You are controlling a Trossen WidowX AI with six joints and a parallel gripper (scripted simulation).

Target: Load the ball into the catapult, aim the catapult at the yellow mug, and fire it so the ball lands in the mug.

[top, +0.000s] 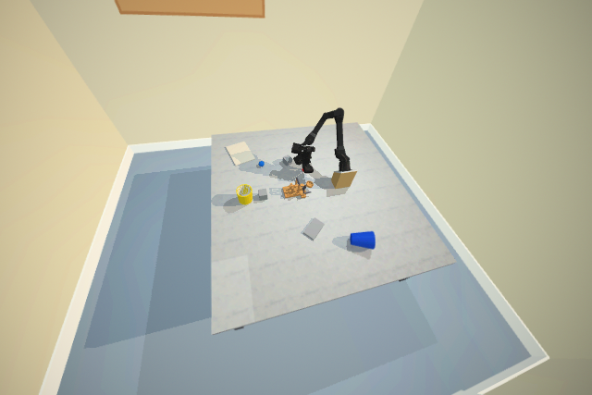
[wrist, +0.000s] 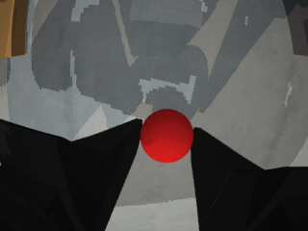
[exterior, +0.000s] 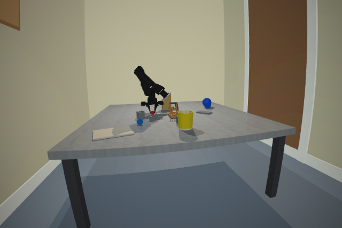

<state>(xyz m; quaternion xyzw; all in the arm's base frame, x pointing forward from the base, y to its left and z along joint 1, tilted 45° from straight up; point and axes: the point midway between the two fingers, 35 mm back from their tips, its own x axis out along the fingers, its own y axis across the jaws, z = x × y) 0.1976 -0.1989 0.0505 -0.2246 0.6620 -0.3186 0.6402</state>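
Observation:
The red ball (exterior: pixel 152 112) (wrist: pixel 166 130) is between the fingertips of my gripper (exterior: pixel 152 111) (wrist: pixel 167 130), which is shut on it, a finger touching each side. The ball is at or just above the table; the exact height is hard to tell. In the top view the ball is almost hidden by the gripper. The orange catapult (top: pixel 294 190) (exterior: pixel 172 113) stands beside the gripper, and part of it shows at the wrist view's top left. The yellow mug (top: pixel 244 195) (exterior: pixel 185 120) stands upright beyond a small grey cube, on the far side of the catapult from the arm's base.
One grey cube (top: pixel 263 193) sits between mug and catapult, another grey cube (top: pixel 287 160) (exterior: pixel 140 114) near the gripper. A blue ball (top: pixel 261 163) (exterior: pixel 139 122) and cream panel (top: pixel 240 153) lie beyond. A tan block (top: pixel 344 179) is by the arm base. A grey slab (top: pixel 314 228) and blue cup (top: pixel 363 240) lie apart.

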